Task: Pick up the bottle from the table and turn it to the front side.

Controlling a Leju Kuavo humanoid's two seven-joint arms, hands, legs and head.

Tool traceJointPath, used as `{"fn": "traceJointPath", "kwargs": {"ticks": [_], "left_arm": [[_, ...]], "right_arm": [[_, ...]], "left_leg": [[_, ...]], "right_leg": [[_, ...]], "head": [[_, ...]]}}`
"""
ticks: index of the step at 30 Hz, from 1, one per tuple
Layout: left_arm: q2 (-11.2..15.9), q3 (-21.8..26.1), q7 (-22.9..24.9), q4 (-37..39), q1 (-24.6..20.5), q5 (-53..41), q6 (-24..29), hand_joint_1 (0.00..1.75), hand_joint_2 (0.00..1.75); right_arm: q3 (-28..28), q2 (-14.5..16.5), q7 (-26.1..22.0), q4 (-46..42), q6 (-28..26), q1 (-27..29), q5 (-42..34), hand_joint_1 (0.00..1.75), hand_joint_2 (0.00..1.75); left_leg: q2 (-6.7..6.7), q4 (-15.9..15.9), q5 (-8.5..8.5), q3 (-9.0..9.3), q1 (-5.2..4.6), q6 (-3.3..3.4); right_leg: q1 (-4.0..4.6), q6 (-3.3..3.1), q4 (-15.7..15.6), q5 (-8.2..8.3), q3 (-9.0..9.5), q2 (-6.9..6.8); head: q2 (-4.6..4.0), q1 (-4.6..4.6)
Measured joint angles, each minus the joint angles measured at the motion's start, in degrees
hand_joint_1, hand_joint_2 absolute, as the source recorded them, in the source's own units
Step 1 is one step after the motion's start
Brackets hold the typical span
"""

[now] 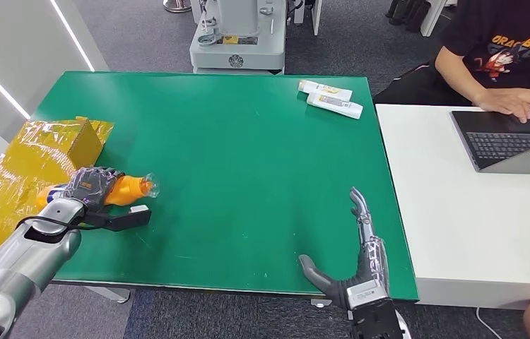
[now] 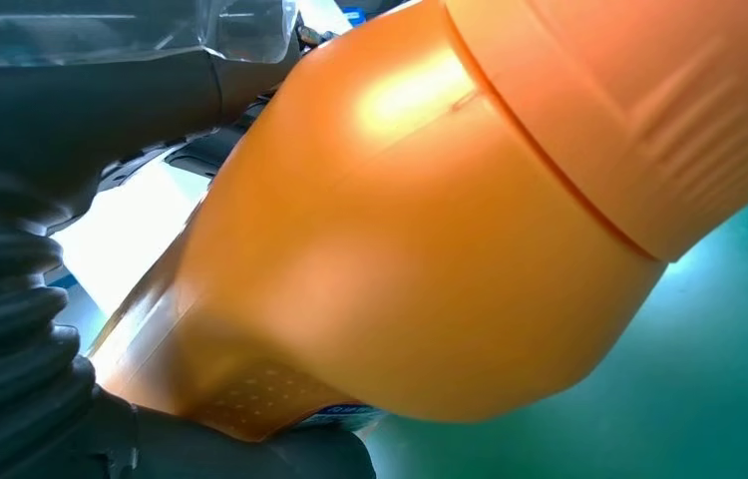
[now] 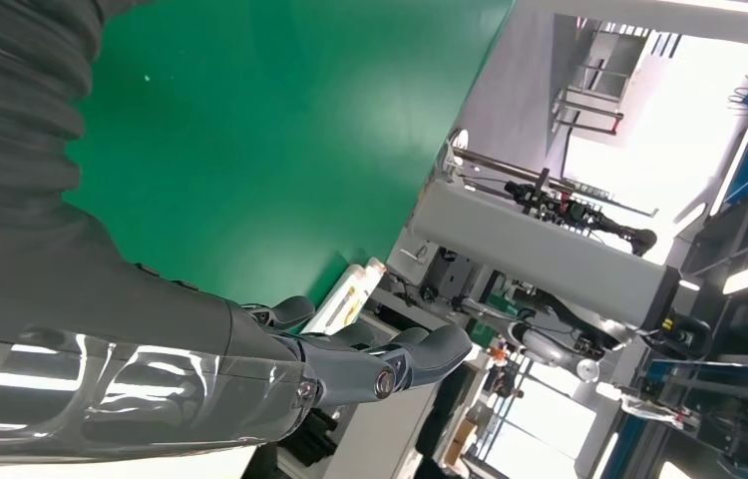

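orange bottle (image 1: 129,188) lies sideways near the green surface's (image 1: 248,183) left edge, clear cap end pointing right | left hand (image 1: 92,185) grips its body | right hand (image 1: 361,265) open, fingers straight, over near right edge | yellow box (image 1: 71,145) just behind bottle | two white tubes (image 1: 329,98) at far right

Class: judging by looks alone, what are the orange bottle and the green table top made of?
Orange bottle: likely glossy moulded plastic, given its bright highlight and seam line. Green table top: probably a matte mat or laminate, flat and even with little glare; uncertain which.
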Motion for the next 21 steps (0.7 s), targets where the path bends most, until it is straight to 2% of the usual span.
{"fn": "traceJointPath", "kwargs": {"ticks": [3,4,7,8,13,21], "left_arm": [[-0.23,0.21,0.26,0.17,-0.01,-0.03,-0.13,1.75,1.75],[-0.26,0.32,0.39,0.23,0.03,-0.03,-0.1,1.37,1.75],[-0.15,1.12,0.63,0.31,0.7,0.26,0.93,0.07,1.75],[-0.05,1.56,0.69,0.31,1.24,0.54,1.46,0.0,1.75],[0.7,4.49,1.37,0.3,4.83,1.36,3.28,0.0,1.75],[1.82,7.2,1.42,0.25,6.49,0.73,3.48,0.0,1.75]], "right_arm": [[0.01,0.0,0.0,0.03,0.04,-0.01,0.0,0.0,1.75],[0.01,0.0,0.0,0.06,0.21,-0.04,-0.03,0.0,1.75],[0.03,0.0,-0.06,0.38,1.18,-0.42,-0.38,0.0,1.75],[0.04,0.0,-0.14,0.56,1.46,-0.63,-0.58,0.0,1.75],[0.29,0.0,-0.61,1.45,1.98,-1.67,-1.43,0.0,1.75],[0.77,-0.02,-0.89,2.03,2.21,-2.5,-1.86,0.0,1.75]], "left_leg": [[0.0,0.0,0.0,0.01,0.0,0.0],[0.0,0.0,0.0,0.01,0.0,0.0],[0.03,-0.02,-0.02,0.03,0.0,-0.04],[0.04,-0.02,-0.03,0.05,0.0,-0.05],[0.06,-0.02,-0.05,0.08,0.01,-0.08],[0.03,-0.06,-0.09,0.22,0.01,-0.14]], "right_leg": [[0.0,0.0,0.01,0.0,0.01,0.0],[0.0,0.0,0.02,0.0,0.02,0.0],[0.0,-0.01,0.04,0.0,0.04,0.01],[0.0,-0.02,0.04,-0.01,0.04,0.02],[0.01,-0.1,0.05,-0.07,0.05,0.02],[0.0,-0.13,0.06,-0.09,0.15,0.01]], "head": [[0.0,0.02],[0.0,0.02],[0.0,0.01],[0.0,0.01],[0.0,0.01],[0.0,-0.01]]}}
